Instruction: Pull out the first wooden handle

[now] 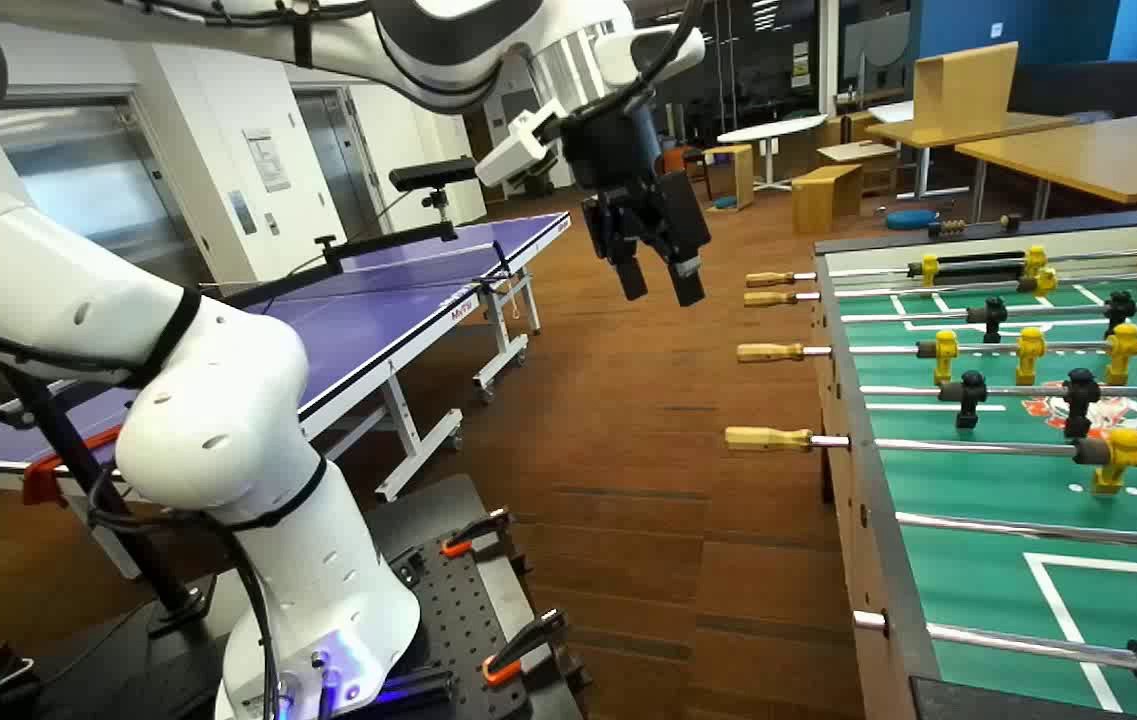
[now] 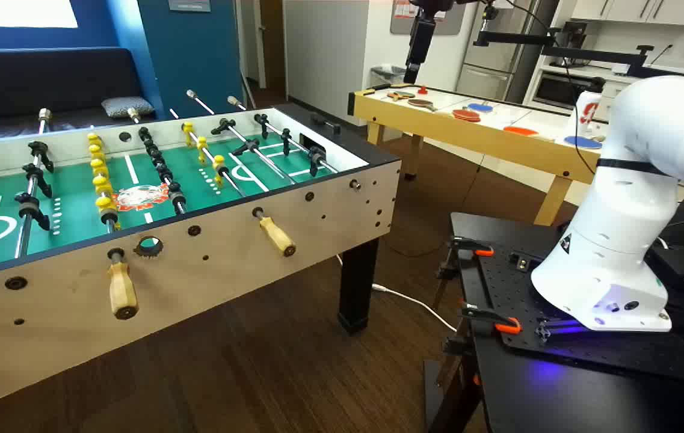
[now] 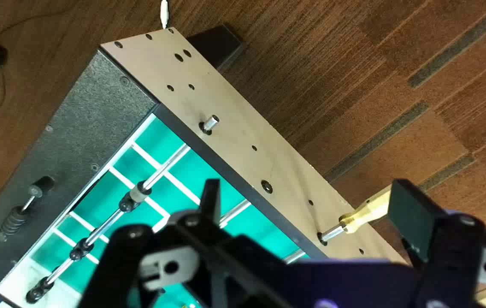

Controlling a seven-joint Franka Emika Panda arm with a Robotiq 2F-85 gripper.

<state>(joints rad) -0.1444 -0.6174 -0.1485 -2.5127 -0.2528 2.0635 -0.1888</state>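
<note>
The foosball table has several wooden handles along its near side in an exterior view. The closest handle to the robot base (image 1: 768, 438) sticks out on a metal rod. In an exterior view, two handles show, and the one nearer the robot (image 2: 277, 236) points outward and down. In the wrist view, a wooden handle (image 3: 366, 210) sits on its rod, partly hidden behind one finger. My gripper (image 1: 661, 287) is open and empty, high in the air. It is well above and apart from the handles. It also shows in an exterior view (image 2: 412, 75) and in the wrist view (image 3: 311, 205).
The foosball table's side panel (image 2: 323, 216) and bare rod end (image 3: 211, 123) are beside the handles. Another handle (image 2: 122, 291) hangs farther along. A purple ping-pong table (image 1: 358, 320) stands behind the arm. The robot's base plate (image 2: 516, 337) carries orange clamps.
</note>
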